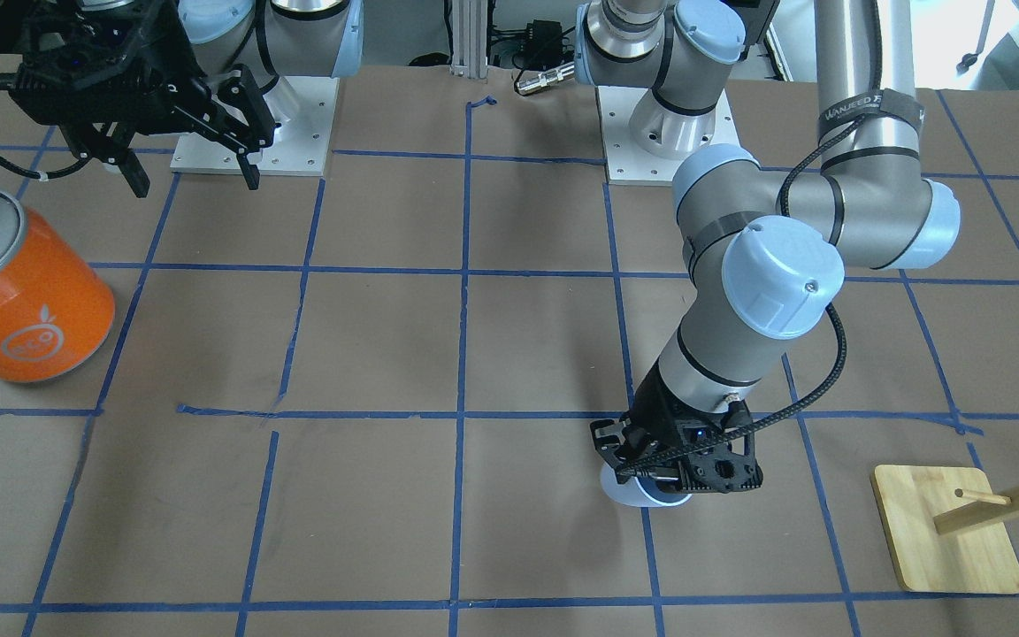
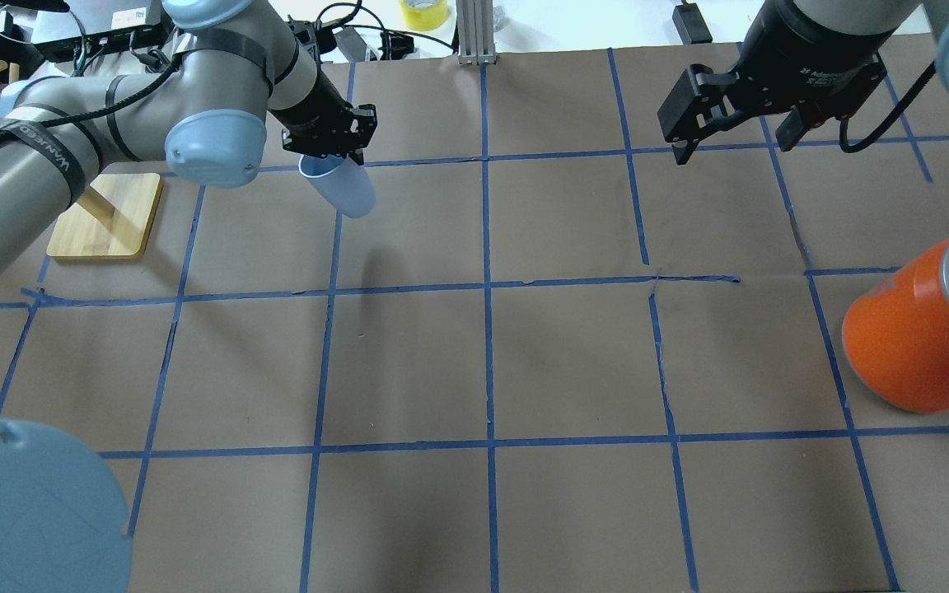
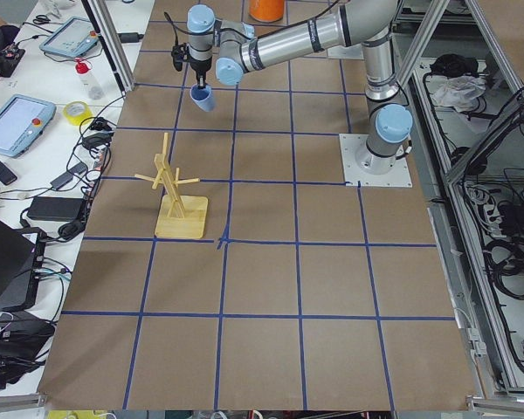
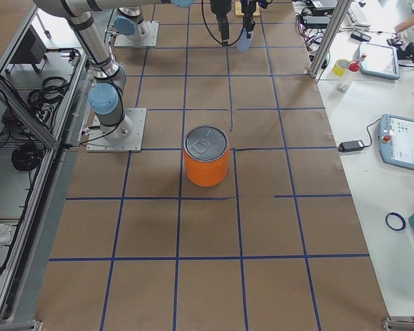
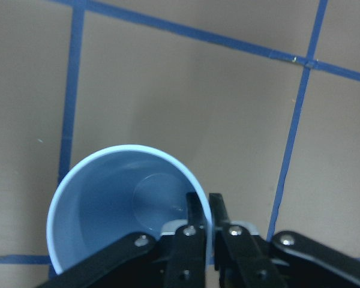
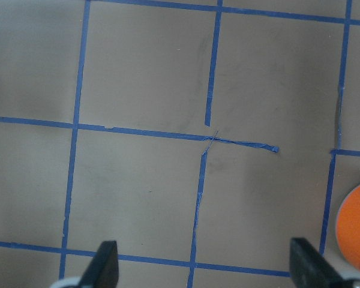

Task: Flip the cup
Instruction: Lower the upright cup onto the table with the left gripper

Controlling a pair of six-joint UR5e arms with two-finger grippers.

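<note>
The pale lavender-blue cup hangs upright, mouth up, from my left gripper, which is shut on its rim, one finger inside and one outside. The left wrist view looks down into the open cup with the fingers pinching its wall. In the front view only part of the cup's rim and side shows under the left gripper, close above the table. It also shows small in the left side view. My right gripper is open and empty, raised over the far right of the table; it shows in the front view too.
A big orange can with a silver top stands at the right side; it shows in the front view too. A wooden rack with pegs on a square base stands just left of the left arm. Blue tape lines grid the brown table.
</note>
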